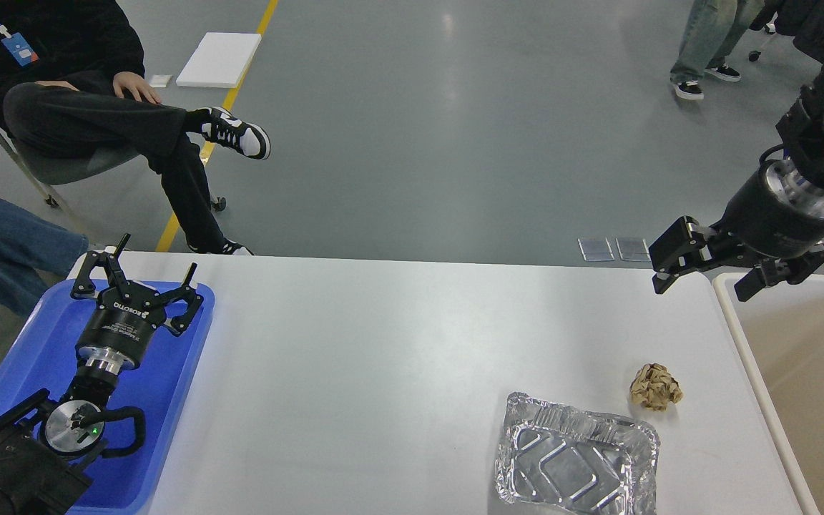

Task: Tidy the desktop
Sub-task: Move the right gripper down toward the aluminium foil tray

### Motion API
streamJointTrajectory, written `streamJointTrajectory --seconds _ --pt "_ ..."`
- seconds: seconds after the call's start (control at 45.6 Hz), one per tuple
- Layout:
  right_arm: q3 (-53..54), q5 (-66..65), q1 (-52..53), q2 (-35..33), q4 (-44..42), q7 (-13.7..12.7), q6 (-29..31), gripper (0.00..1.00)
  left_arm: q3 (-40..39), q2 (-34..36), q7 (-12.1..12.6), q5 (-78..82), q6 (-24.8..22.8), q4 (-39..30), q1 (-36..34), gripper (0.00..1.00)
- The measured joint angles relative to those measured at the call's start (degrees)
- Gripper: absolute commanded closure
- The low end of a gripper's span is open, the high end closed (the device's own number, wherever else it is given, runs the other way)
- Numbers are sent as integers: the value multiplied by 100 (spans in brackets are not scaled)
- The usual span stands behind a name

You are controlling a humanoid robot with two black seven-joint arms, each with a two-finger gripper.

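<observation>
The white desktop (383, 357) fills the lower middle of the head view. On its right part lie a crumpled brown paper ball (656, 387) and, nearer me, an empty foil tray (576, 463). My left gripper (153, 256) is open over the blue plastic tray (33, 350) at the left end, nothing between its fingers. My right gripper (705, 287) hangs open in the air above the desktop's far right corner, well above and behind the paper ball, holding nothing.
A beige cream-rimmed bin (805, 372) stands against the desktop's right edge. A seated person (97, 107) is behind the far left corner, legs close to the table. Another person's feet (705, 71) show far right on the grey floor.
</observation>
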Motion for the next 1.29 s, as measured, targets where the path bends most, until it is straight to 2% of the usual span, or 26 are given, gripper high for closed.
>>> streamJointTrajectory --seconds 1.294 --pt "-42 30 153 -80 0 1 -14 0 0 -6 0 0 0 0 1 1"
